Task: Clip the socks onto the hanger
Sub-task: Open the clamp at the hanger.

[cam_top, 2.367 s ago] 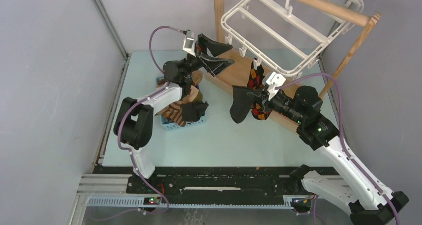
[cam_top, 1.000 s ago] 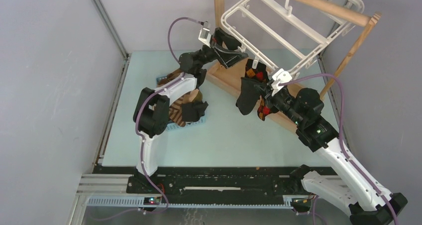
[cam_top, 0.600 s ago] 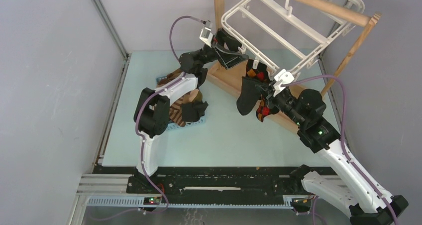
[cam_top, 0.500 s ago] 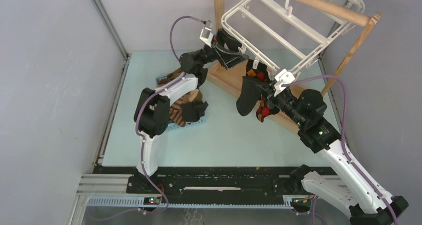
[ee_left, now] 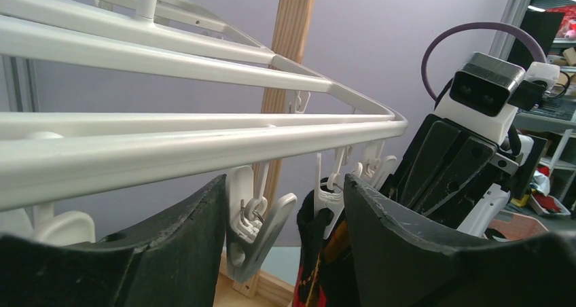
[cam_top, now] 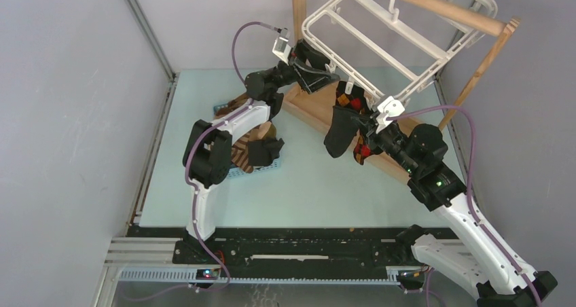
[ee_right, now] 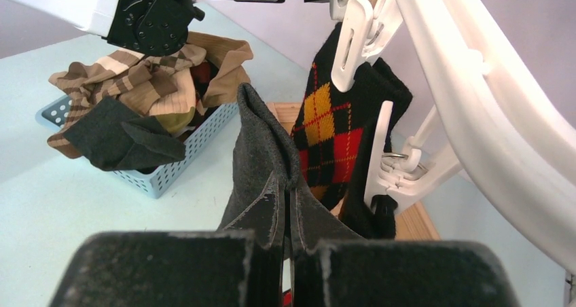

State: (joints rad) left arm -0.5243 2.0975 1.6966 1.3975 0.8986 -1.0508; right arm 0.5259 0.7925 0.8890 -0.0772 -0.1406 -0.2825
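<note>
Right wrist: right jaws pinch a sock by the hanger. Left jaws, open, straddle a clip; squeezing seems next.

Hanger glossy white plastic; socks soft knit cloth; stand bare matt wood.

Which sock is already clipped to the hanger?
The argyle sock, hanging from a white clip; the plain dark sock sits in the right end effector, others in the basket.

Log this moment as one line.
left claw: open, straddling empty hanger clip | right claw: shut on dark sock, beside clipped argyle sock | basket: more socks inside
</note>
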